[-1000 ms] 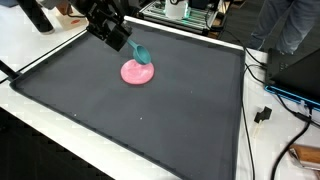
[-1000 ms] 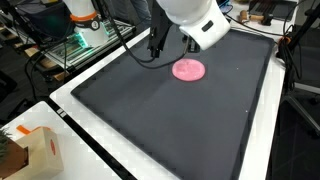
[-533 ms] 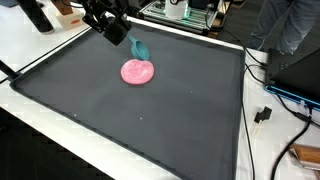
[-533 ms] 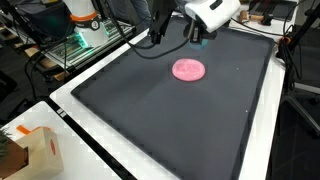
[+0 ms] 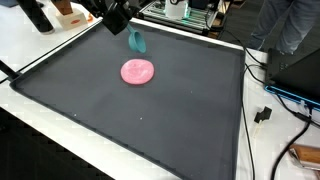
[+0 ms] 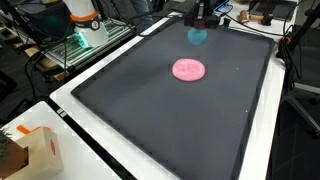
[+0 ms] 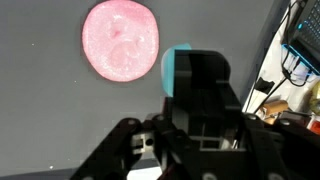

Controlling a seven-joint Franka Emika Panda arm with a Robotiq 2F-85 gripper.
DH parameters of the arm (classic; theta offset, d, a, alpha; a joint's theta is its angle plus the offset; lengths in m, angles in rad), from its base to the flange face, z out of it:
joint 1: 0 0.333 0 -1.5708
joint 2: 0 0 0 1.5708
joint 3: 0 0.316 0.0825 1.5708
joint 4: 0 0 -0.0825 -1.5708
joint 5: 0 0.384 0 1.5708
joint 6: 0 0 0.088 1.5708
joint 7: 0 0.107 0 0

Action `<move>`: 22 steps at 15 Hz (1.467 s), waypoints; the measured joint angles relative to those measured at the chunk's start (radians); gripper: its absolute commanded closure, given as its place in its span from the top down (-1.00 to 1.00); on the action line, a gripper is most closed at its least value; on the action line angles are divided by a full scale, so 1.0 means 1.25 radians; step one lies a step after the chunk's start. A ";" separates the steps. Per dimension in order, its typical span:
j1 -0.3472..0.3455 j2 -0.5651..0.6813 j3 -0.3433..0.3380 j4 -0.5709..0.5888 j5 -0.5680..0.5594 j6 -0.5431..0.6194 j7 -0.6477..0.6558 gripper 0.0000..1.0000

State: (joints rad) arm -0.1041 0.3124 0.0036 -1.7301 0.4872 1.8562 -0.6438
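- Up near the far edge of the mat, the fingers (image 7: 203,80) are clamped on a teal object (image 5: 137,42), which hangs below them in the air.
- In the wrist view it peeks out from behind the dark fingers, close by the pink disc (image 7: 120,40).
- That pink disc lies flat on the dark mat (image 5: 150,120), not touching the teal object.
- Around the mat runs the white counter (image 5: 32,42), with a cardboard box (image 6: 28,150) at one corner and cables (image 5: 262,112) trailing alongside.
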 measured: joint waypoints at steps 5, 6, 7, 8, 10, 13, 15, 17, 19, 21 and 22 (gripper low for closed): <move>0.027 -0.040 0.008 -0.004 -0.094 0.011 0.072 -0.50; 0.032 -0.047 0.009 -0.004 -0.115 0.011 0.084 -0.50; 0.037 -0.053 0.011 -0.005 -0.135 0.011 0.096 -0.50; 0.042 -0.059 0.013 -0.005 -0.152 0.011 0.109 -0.50; 0.050 -0.070 0.015 -0.007 -0.183 0.011 0.135 -0.50; 0.060 -0.083 0.019 -0.009 -0.215 0.011 0.169 -0.50; 0.065 -0.091 0.020 -0.011 -0.230 0.014 0.186 -0.50; 0.070 -0.099 0.020 -0.015 -0.248 0.024 0.202 0.00; 0.073 -0.105 0.020 -0.021 -0.257 0.031 0.212 0.00; 0.073 -0.107 0.020 -0.023 -0.257 0.032 0.213 0.00; 0.073 -0.107 0.020 -0.023 -0.258 0.032 0.214 0.00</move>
State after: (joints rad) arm -0.0124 0.1783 0.0290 -1.7592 0.1653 1.8964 -0.3767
